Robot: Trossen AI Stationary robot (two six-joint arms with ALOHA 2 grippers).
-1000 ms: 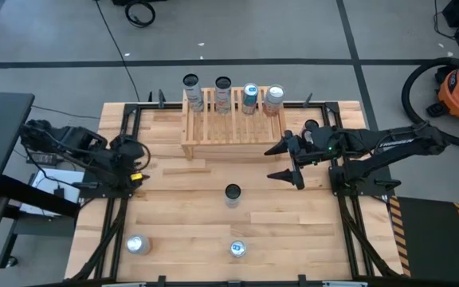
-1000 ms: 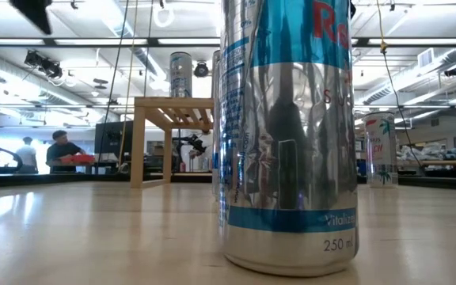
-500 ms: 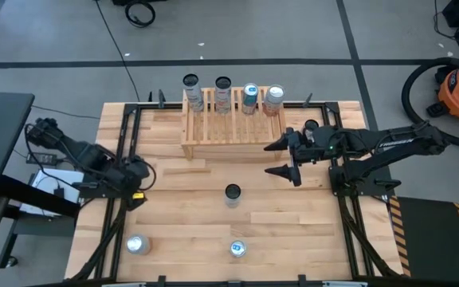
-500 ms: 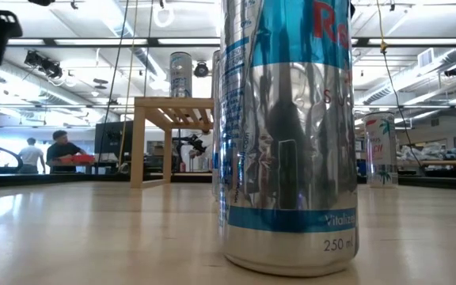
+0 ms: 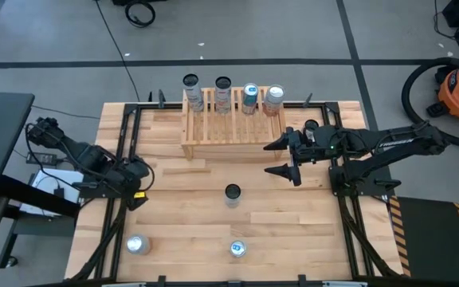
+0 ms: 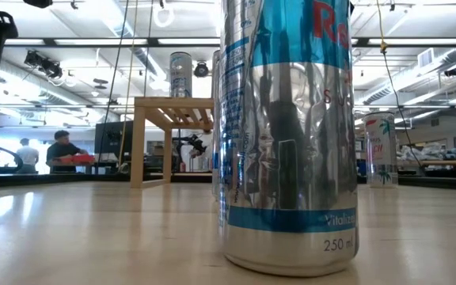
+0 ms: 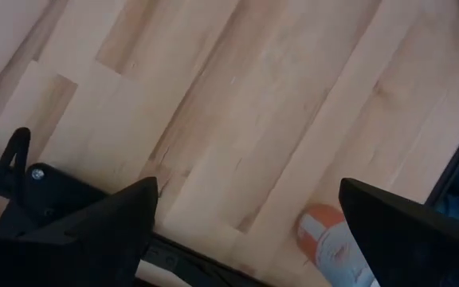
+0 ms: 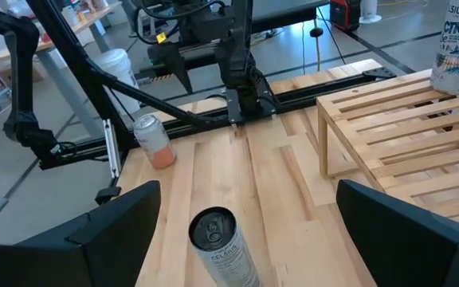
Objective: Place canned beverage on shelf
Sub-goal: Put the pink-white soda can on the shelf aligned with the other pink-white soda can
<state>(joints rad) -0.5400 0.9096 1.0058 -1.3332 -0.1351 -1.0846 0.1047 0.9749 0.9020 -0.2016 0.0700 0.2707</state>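
Right hand (image 5: 284, 158) spread near the shelf (image 5: 231, 131); its wrist view alone shows a dark can's (image 8: 221, 243) label

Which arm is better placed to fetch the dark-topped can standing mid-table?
The right: its tool hangs open just beside that dark-topped can, while the left tool waits at the table's left edge.

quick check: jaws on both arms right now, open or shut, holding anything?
Left gripper: open, empty, near the table's left edge.
Right gripper: open, empty, just in front of the shelf, off to the right of the dark-topped can.
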